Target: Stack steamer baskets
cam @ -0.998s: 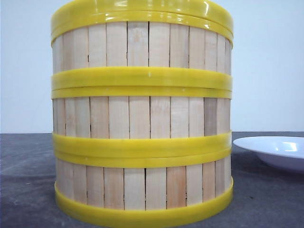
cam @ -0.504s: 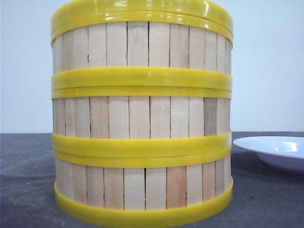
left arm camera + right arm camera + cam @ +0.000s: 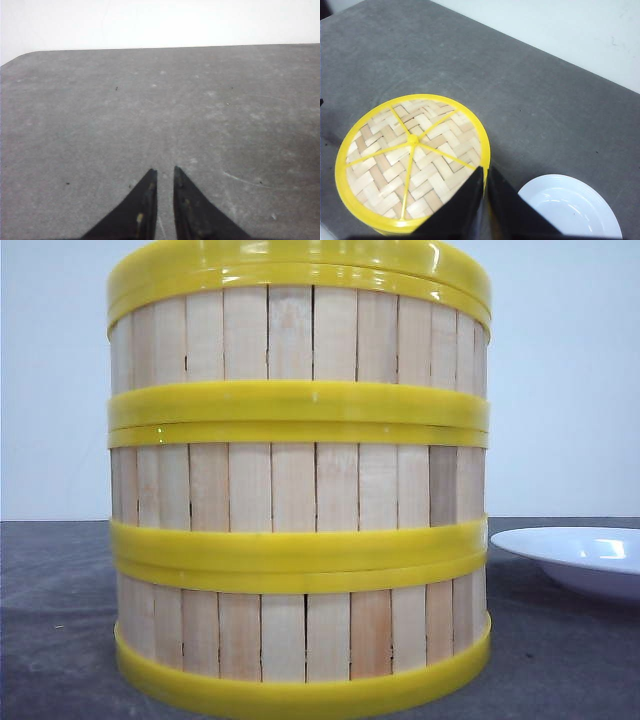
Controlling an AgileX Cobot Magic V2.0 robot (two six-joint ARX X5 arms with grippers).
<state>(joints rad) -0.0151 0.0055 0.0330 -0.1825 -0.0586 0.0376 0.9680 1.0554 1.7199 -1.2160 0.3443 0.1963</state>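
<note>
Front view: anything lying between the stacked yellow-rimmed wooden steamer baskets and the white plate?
Nothing: only bare grey tabletop separates the steamer baskets from the white plate, in front view.

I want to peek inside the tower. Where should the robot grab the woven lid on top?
Probably by the small yellow knob of the lid, coming straight down from above with fingers on opposite sides. It lies flat on the stacked steamer baskets, and its woven top shows a knob to pinch at the centre. The right gripper hangs nearest.
</note>
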